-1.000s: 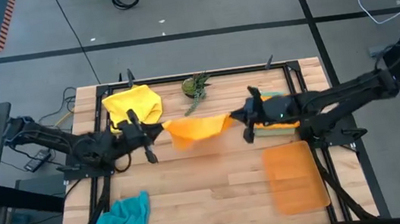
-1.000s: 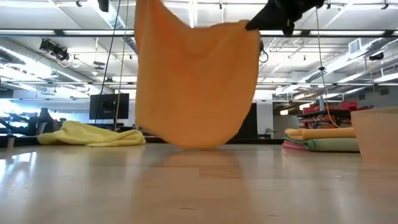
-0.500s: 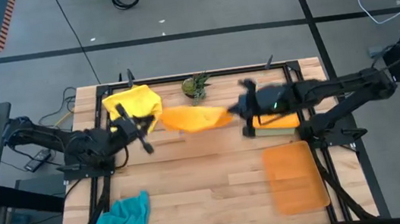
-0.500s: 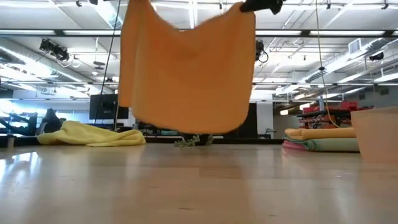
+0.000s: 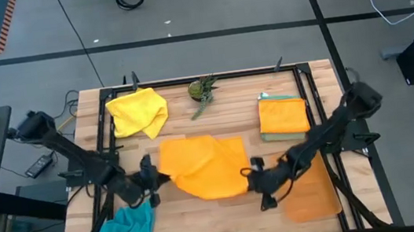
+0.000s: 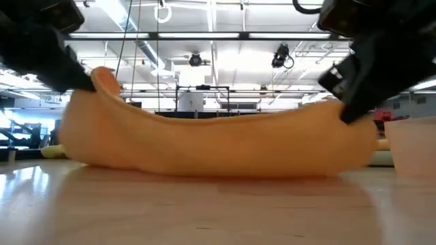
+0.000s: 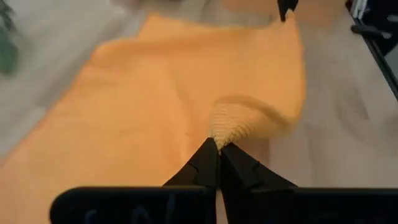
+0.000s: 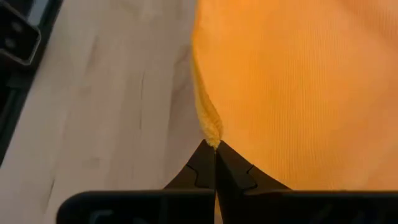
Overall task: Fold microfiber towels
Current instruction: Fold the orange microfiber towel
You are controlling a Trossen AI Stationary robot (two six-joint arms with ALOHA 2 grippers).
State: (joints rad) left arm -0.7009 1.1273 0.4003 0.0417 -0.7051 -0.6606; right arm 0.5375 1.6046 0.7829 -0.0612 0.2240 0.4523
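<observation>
An orange microfiber towel (image 5: 201,164) lies spread on the wooden table's middle, with its two near corners raised a little. My left gripper (image 5: 157,177) is shut on its near left corner, my right gripper (image 5: 249,174) on its near right corner. In the low view the towel (image 6: 218,146) sags onto the table between the two held corners. A crumpled yellow towel (image 5: 138,112) lies at the far left, and a crumpled teal towel (image 5: 128,227) at the near left. A stack of folded towels (image 5: 282,116), orange on top, sits at the far right. My left gripper pinches the towel's near left corner (image 7: 231,121) between its two fingertips, coming slanting down from the table's left. That corner stands slightly off the table and curls over; the cloth beyond it lies slack. My right gripper pinches the towel's near right corner (image 8: 210,127) between its fingertips, slanting down from the table's right. The corner (image 6: 357,126) is held a little above the table, with the cloth beyond it lying flat.
A translucent orange bin (image 5: 315,194) lies at the near right, partly under my right arm. A small green plant (image 5: 202,89) stands at the far edge. A black metal frame (image 5: 104,144) runs along the table's left and right sides.
Both grippers have come down and toward the table's near edge, still shut on the towel's corners. The towel, which hung clear above the table, now lies spread out on it. Its far part landed first, and only the held corners stay raised.
</observation>
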